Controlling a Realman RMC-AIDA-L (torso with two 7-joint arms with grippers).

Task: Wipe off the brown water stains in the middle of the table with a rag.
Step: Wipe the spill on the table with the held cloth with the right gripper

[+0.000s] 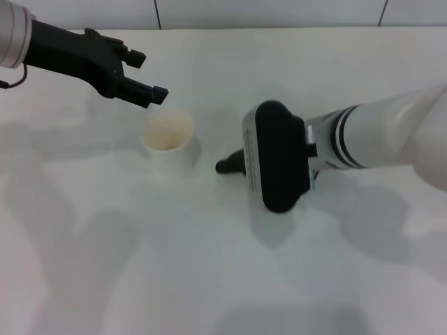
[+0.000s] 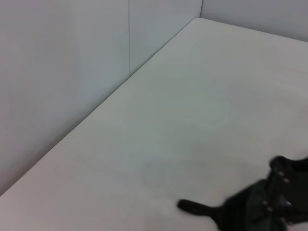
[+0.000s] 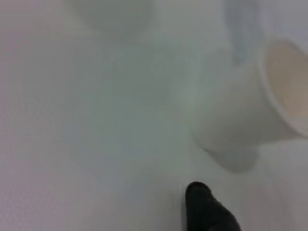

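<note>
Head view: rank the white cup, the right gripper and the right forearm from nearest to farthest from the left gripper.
1. white cup: just below the left gripper, slightly to its right.
2. right gripper: right of the cup, near the centre.
3. right forearm: far right side.

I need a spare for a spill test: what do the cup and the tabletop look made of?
The small white tapered cup looks like paper, perhaps thin plastic: matte walls, thin rolled rim, pale tan inside. The broad white table seems laminate or coated board: smooth, seamless, soft shadows, faint sheen. The left gripper hovers above the cup; the right gripper sits low beside it.
</note>
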